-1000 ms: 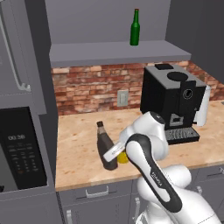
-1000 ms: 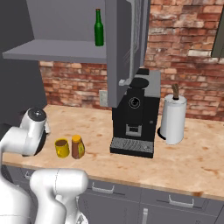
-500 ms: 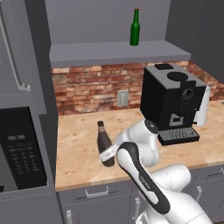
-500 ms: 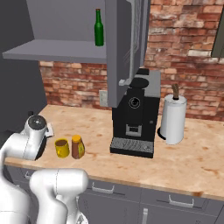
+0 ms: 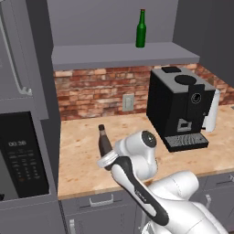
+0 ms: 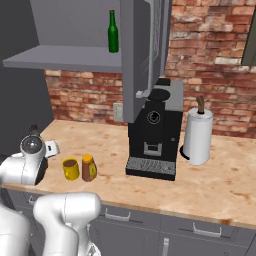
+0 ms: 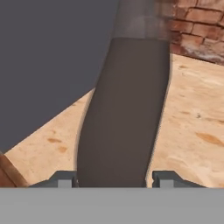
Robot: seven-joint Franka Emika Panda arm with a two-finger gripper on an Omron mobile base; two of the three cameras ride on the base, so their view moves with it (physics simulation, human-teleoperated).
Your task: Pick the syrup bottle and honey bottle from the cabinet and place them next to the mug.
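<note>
While the gripper (image 7: 113, 179) stays clamped on the syrup bottle (image 5: 104, 142) near the worktop's (image 5: 82, 155) front edge, a tilted set-down could topple it.

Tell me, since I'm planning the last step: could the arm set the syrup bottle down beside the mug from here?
Probably yes: the fingers grip the syrup bottle, and bare counter lies left of the mug.

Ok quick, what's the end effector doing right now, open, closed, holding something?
End effector: closed on the syrup bottle, one finger on each side of its dark body.
</note>
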